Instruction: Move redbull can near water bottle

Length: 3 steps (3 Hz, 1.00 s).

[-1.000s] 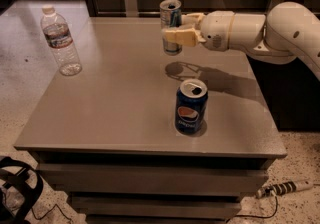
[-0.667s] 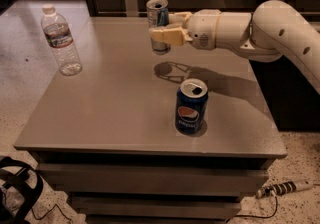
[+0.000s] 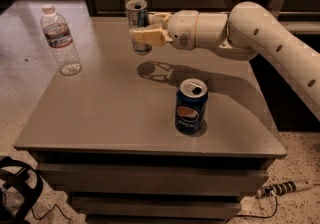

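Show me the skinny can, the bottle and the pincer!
redbull can (image 3: pixel 135 16): camera view, upper wall.
water bottle (image 3: pixel 59 35): camera view, label band.
pincer (image 3: pixel 144 32): camera view, between fingertips, clamped on the can.

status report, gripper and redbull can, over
Gripper shut on redbull can, held above the table. Water bottle upright at the far corner, apart. Pepsi can near the front, not in the way.

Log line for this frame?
hand: holding redbull can, lifted off table | water bottle: upright, apart | Pepsi can: standing, front

Gripper, clamping the redbull can, hangs right of the water bottle; bare table between them. Pepsi can stands farther right of the bottle, frontward.
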{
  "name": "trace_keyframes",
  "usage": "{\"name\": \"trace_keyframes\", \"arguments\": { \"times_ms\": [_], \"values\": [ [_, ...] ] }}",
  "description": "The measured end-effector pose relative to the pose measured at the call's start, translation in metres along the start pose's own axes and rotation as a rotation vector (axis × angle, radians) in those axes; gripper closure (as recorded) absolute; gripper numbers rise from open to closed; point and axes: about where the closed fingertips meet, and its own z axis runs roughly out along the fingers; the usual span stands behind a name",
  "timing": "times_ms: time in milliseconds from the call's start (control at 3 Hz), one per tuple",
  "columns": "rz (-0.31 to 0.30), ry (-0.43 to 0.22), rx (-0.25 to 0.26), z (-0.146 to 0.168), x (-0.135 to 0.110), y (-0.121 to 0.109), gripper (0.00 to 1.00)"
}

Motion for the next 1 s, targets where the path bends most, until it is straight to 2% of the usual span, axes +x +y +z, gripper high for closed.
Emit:
{"name": "trace_keyframes", "arguments": {
  "times_ms": [333,1000],
  "values": [
    [0.0,0.0,0.0,0.0,0.0,0.0,1.0],
    [0.029,-0.008,-0.05,0.032,0.014,0.012,1.0]
  ]
}}
